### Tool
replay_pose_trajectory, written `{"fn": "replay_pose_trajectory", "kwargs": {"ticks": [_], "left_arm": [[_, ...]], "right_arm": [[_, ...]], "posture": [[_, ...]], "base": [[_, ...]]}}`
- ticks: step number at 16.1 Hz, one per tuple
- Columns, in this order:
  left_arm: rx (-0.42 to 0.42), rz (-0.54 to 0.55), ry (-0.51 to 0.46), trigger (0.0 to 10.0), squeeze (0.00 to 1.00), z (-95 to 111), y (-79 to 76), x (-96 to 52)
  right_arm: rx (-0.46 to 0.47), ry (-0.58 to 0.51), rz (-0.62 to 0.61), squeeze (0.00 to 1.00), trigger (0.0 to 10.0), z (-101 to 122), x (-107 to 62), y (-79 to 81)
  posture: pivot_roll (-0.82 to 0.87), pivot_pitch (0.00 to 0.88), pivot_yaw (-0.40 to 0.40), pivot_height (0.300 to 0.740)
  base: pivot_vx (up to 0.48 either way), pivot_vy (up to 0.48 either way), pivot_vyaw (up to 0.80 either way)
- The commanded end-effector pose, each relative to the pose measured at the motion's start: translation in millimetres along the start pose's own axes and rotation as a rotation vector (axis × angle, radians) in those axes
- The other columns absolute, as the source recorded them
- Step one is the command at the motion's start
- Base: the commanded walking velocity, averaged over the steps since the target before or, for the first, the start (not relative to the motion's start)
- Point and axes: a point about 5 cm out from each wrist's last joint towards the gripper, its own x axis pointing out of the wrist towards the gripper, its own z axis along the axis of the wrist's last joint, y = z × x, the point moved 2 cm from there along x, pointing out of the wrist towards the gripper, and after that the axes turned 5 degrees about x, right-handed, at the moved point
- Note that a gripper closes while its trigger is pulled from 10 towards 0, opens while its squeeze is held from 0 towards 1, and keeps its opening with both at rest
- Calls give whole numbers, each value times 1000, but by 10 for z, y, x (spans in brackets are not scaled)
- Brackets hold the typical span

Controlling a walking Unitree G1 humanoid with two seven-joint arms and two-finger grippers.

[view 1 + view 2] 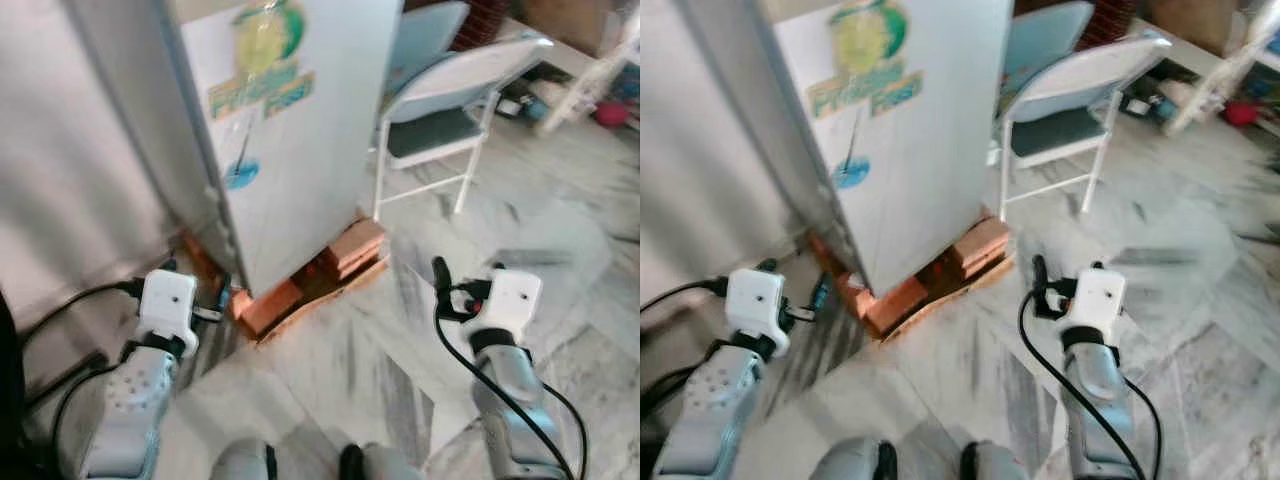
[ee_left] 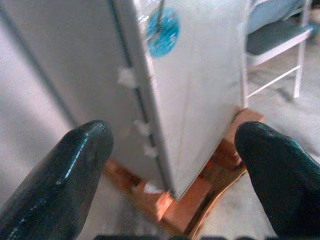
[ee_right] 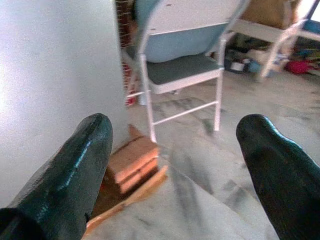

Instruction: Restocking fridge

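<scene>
Marble floor (image 1: 560,250) spreads before the robot in the head views, where the white fridge (image 1: 290,150) stands shut on bricks (image 1: 300,290), a folding chair (image 1: 450,110) just beside it. Left tool (image 1: 215,295) hangs near its corner; right tool (image 1: 440,275) is well apart. Left wrist view: fingers (image 2: 65,185) spread, released, facing the door edge. Right wrist view: fingers (image 3: 75,175) likewise released, empty. Heavy and rigid, the door probably wants a pull along that edge.

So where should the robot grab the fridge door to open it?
Probably at the door's upright edge, where the small white tabs stick out beside the seam. The fridge stands corner-on, so the open left gripper faces that edge and could hook a finger in from the side. No handle shows.
</scene>
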Motion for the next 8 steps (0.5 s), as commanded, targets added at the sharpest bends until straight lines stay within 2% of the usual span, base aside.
{"fn": "replay_pose_trajectory", "kwargs": {"ticks": [1,3,4,6,8], "left_arm": [[3,-2,22,10000,0,-46,17,-23],[-2,3,23,10000,0,-50,15,-20],[-4,-2,25,10000,0,-56,7,-22],[-3,-6,23,10000,0,-50,2,-10],[-5,-4,20,10000,0,-49,-11,4]], "right_arm": [[8,14,-4,0,10000,-25,-23,-11],[6,15,-2,0,10000,-26,-24,-11],[33,23,15,0,10000,-39,-29,20],[27,14,36,0,10000,-21,-36,77],[32,21,42,0,10000,-34,-38,103]], "posture": [[114,151,-42,740],[111,150,-43,740],[111,148,-43,740],[110,147,-43,740],[109,149,-42,740]], "base": [[0,480,-800],[0,480,-800],[0,480,-800],[0,480,-634],[0,480,0]]}}
